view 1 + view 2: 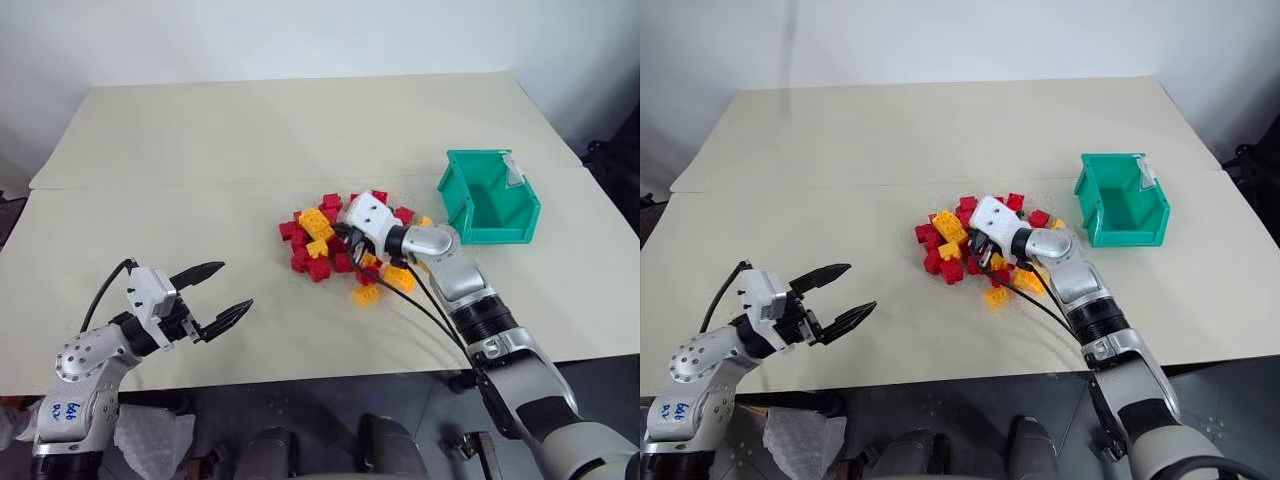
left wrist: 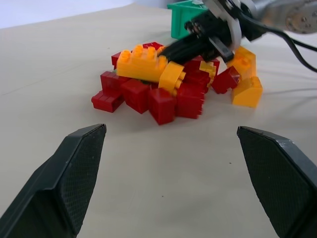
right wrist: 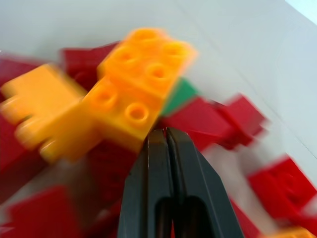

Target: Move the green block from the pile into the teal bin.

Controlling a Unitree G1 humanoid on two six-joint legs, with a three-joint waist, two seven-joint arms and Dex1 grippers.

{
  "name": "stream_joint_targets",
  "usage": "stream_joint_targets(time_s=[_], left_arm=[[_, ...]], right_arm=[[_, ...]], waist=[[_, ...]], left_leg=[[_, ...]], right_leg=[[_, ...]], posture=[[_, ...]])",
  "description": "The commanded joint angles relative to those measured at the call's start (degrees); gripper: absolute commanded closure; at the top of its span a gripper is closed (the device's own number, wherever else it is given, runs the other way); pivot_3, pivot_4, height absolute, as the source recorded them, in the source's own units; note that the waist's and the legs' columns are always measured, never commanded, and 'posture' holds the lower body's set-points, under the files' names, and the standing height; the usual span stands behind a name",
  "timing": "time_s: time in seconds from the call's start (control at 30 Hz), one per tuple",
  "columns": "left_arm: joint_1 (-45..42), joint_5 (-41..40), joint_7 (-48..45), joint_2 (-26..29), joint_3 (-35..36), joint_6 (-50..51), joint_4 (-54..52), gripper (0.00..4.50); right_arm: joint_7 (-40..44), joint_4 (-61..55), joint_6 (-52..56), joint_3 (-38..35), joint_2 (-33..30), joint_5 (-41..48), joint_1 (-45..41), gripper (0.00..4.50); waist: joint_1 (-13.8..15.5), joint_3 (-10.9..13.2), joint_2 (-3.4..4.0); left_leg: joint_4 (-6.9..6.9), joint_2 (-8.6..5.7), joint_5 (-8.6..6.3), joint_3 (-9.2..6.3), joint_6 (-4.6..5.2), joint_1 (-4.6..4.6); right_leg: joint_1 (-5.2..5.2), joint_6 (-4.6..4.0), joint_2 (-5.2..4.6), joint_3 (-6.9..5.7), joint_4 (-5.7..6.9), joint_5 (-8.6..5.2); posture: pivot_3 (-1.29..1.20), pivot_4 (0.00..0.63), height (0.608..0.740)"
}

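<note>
Your right gripper point(image 3: 166, 133) is pressing its two black fingers together with nothing between them, the tips nosing into the pile point(image 1: 345, 245) right against a yellow-orange brick point(image 3: 136, 91). In the right wrist view the green block point(image 3: 179, 95) is peeking out as a small green corner just behind that brick, at about one o'clock from the fingertips, so the yellow-orange brick is sitting in your way with red bricks point(image 3: 213, 121) crowding around it. In the head view the pile is lying near the middle of the cream table point(image 1: 250, 140), and the teal bin point(image 1: 488, 196) is standing at about two o'clock from it, near but apart, its white label point(image 1: 514, 170) at the far right corner; you cannot read any writing on it. Your left gripper point(image 1: 217, 293) is holding its fingers wide apart and empty, hovering over bare table at about eight o'clock from the pile, well apart from it.
</note>
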Motion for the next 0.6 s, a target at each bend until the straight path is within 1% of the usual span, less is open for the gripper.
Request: stream_joint_targets(time_s=[0.03,0.17,0.23,0.3,0.37,0.43,0.53,0.6], left_arm=[[-0.03,-0.68,-0.09,-0.05,0.96,-0.98,-1.31,0.0],[0.29,-0.75,0.03,-0.13,1.09,-0.96,-1.53,0.0],[0.47,-0.75,0.23,-0.23,1.13,-0.9,-1.69,0.0],[0.79,-0.82,0.44,-0.35,1.18,-0.82,-2.08,0.0],[1.31,-0.92,0.75,-0.55,1.28,-0.75,-2.52,0.0],[2.09,-0.97,0.99,-0.79,1.34,-0.75,-3.03,0.0],[2.79,-1.04,1.32,-0.96,1.4,-0.67,-3.53,0.0],[2.86,-1.01,1.69,-1.12,1.34,-0.55,-3.75,0.0]], right_arm=[[2.55,-3.15,-1.37,1.57,-0.08,-0.92,0.66,4.43],[7.26,-5.32,-2.16,2.84,-0.89,-0.48,1.47,4.43],[11.06,-7.03,-5.11,3.58,-1.75,0.57,2.22,4.43],[13.39,-8.51,-6.44,2.6,-1.79,2.68,2.93,4.43],[14.23,-8.55,-5.12,0.58,-1.51,4.84,2.9,4.43],[13.6,-7.22,-1.72,-2.45,-0.43,7.99,1.89,4.43],[8.33,-2.39,-1.4,-3.25,-0.19,4.52,-1.24,4.43],[4.98,1.64,-1.43,-3.43,1.15,2.89,-3.88,4.43]], waist=[[0.0,0.0,0.0],[-0.03,0.0,0.0],[0.05,0.0,0.0],[0.06,0.0,0.0],[0.03,0.0,0.0],[0.04,0.0,0.0],[0.0,0.0,0.0],[-0.06,0.0,0.0]], left_leg=[[0.0,0.0,0.0,0.0,0.0,0.01],[0.0,0.01,0.0,0.0,0.0,0.01],[0.0,0.0,0.0,-0.01,0.0,0.0],[0.0,0.0,0.0,-0.01,0.0,0.0],[0.0,0.0,0.0,0.0,0.0,0.0],[0.0,0.02,0.0,-0.01,0.0,0.01],[0.0,0.01,0.0,0.0,0.0,0.01],[0.0,0.01,0.0,0.0,0.0,0.02]], right_leg=[[0.0,0.0,0.0,0.0,0.0,0.0],[0.0,0.0,0.0,0.0,0.0,0.0],[0.0,0.0,0.0,-0.01,0.0,0.0],[0.0,0.0,0.0,-0.01,-0.01,0.0],[0.0,0.0,0.0,0.0,-0.01,0.0],[0.01,0.0,0.0,-0.01,-0.01,0.0],[0.01,0.0,-0.01,0.01,0.0,0.0],[0.0,-0.01,0.0,0.01,0.0,0.0]], posture=[[0.0,0.15,0.74],[0.0,0.15,0.74],[0.0,0.15,0.74],[0.0,0.15,0.74],[0.0,0.15,0.74],[0.0,0.15,0.74],[0.0,0.15,0.74],[0.0,0.15,0.74]])
